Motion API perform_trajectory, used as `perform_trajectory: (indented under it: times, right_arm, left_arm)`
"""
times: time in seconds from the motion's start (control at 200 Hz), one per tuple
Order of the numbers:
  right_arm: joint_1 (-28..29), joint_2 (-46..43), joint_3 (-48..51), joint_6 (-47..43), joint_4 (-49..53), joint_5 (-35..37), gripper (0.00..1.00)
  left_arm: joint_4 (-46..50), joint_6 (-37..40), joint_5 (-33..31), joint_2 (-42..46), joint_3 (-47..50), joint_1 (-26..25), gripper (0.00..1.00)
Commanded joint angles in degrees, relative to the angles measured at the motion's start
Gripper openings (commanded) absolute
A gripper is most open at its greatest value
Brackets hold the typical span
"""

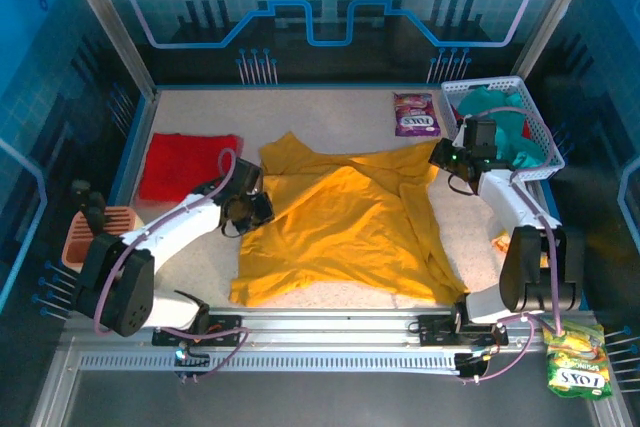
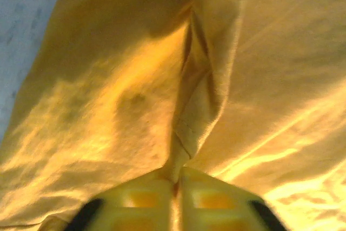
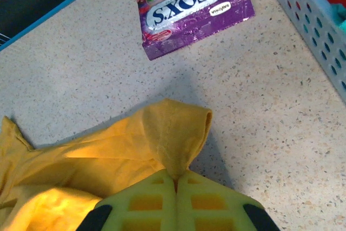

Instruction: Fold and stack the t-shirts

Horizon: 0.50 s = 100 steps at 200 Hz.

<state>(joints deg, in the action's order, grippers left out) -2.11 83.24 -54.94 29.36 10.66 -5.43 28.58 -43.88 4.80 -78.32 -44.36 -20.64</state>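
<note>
Mustard cloth, top view. Yellow t-shirt (image 1: 340,227): lies spread and rumpled on the table (image 1: 330,112), ridged by several folds. Left gripper (image 1: 255,209): sits at the left edge of the yellow t-shirt, touching the cloth. Right gripper (image 1: 445,159): sits at its far right corner. Red t-shirt (image 1: 185,165): lies flat to the left of the yellow t-shirt, apart from it. Basket (image 1: 545,137): stands beyond and to the right of the yellow t-shirt, holds teal t-shirts (image 1: 505,122) in a heap. Purple packet (image 1: 414,114): lies just beyond the far right corner of the yellow t-shirt, beside the basket. Yellow-green packet (image 1: 575,362): lies well off to the near right of the yellow t-shirt, past the right arm's base.

Left wrist view. Left gripper (image 2: 175,185): jaws pressed together on a raised ridge of the yellow t-shirt (image 2: 108,106); ridge runs straight away from the fingertips. Bare table (image 2: 21,20): shows as a strip left of the cloth.

Right wrist view. Right gripper (image 3: 175,179): jaws closed, pinching a corner of the yellow t-shirt (image 3: 108,155); corner curls into a small hood just ahead of the fingertips. Purple packet (image 3: 189,4): lies beyond that corner, apart from it, label face up. Basket (image 3: 308,20): perforated wall stands to the right of the corner, well apart.
</note>
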Motion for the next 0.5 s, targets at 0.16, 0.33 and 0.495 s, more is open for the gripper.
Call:
perform_trajectory:
  times: [0.16,0.33,0.495]
  right_arm:
    - [-0.5,0.2,-1.5,-0.3,0.9,-1.7,0.00]
    - [-0.6,-0.4,-0.8,0.0,0.5,-2.1,0.00]
    - [-0.6,0.9,-1.7,0.1,0.8,-3.4,0.00]
  left_arm:
    - [6.6,9.9,2.7,-5.2,-16.9,9.6,0.61]
    - [6.8,13.4,5.0,-17.4,-30.5,14.9,0.45]
    - [5.7,13.3,6.6,-32.1,-40.3,15.1,0.32]
